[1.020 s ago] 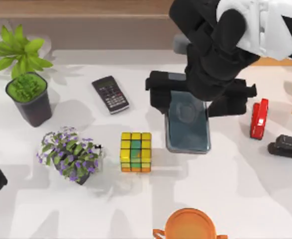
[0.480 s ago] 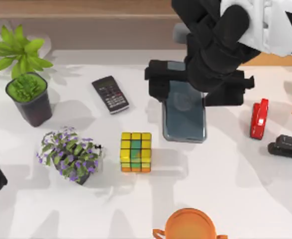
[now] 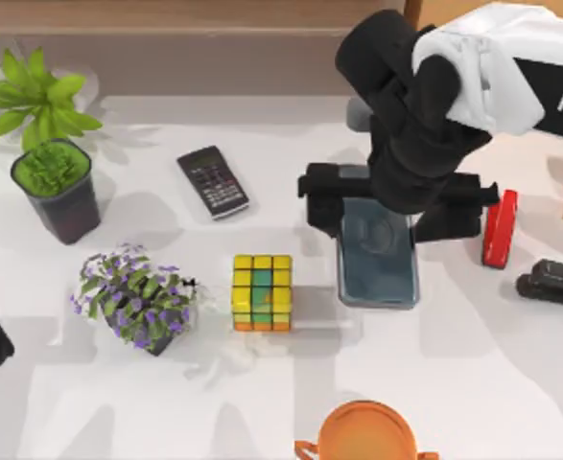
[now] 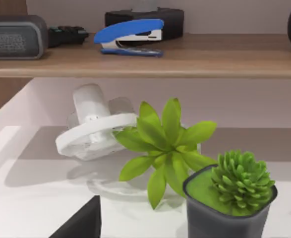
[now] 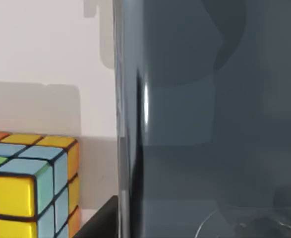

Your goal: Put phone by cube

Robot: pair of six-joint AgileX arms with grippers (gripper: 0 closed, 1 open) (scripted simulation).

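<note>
Right end effector (image 3: 377, 206) is gripping the phone (image 3: 379, 259) right of centre in the top view, just beside the cube (image 3: 262, 292) but not touching. Honestly the risk I'm seeing is the phone's edge clipping the cube on the way down to the desk (image 3: 473, 374). Left arm is sitting parked at the left edge.

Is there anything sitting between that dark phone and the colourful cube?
No. In the top view, only bare white table lies between the phone and the cube; the two stand apart.
</note>
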